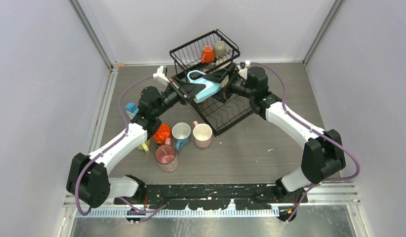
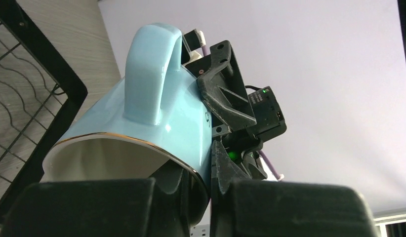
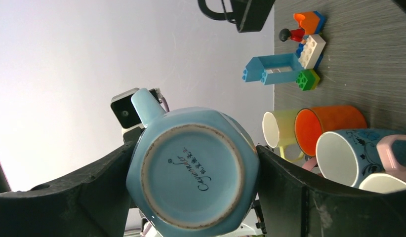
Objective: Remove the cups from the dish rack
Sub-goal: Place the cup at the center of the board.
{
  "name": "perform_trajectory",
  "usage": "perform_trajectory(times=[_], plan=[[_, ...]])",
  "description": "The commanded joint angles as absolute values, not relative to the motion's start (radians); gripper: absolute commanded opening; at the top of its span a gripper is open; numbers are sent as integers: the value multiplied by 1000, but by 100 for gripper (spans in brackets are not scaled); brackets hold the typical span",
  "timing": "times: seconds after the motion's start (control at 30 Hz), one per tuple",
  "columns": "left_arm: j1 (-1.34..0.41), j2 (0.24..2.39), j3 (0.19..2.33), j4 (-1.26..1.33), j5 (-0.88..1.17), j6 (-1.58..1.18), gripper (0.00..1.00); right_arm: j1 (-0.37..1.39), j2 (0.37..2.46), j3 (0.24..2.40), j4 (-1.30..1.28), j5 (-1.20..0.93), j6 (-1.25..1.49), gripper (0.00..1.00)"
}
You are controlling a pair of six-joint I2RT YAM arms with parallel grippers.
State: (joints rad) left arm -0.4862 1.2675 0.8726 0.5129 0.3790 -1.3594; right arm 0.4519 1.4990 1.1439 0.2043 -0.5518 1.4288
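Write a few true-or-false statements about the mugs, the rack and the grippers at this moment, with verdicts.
1. Both grippers are on the light blue mug: the left gripper pinches its rim and the right gripper clamps its body. True.
2. The dish rack's upper basket is empty. False: an orange mug and a beige mug sit in it.
3. The light blue mug's base faces the right wrist camera. True.
4. No mug has reached the table yet. False: several stand there near the left arm, among them a patterned blue mug.
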Motion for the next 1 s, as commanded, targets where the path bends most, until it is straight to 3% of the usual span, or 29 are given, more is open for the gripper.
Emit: perform_trajectory(times=[0.0, 0.1, 0.23, 0.3, 0.67, 0.97], plan=[[-485, 1237, 898, 543, 400, -1325, 0, 467, 1481, 1160, 324, -585, 1428, 31], [-486, 1232, 925, 491, 402, -1301, 0, 469, 1477, 1161, 308, -581, 1417, 45], [-485, 1211, 966, 387, 386, -1243, 0, 468, 1465, 1157, 267, -566, 1379, 87], [-486, 1191, 983, 350, 373, -1217, 0, 468, 1452, 1158, 228, -546, 1343, 99], [-485, 1135, 1126, 9, 322, -1062, 0, 458, 1359, 1137, 25, -461, 1165, 100], [-485, 1137, 1314, -426, 349, -891, 0, 418, 1264, 1132, -191, -354, 1024, 100]])
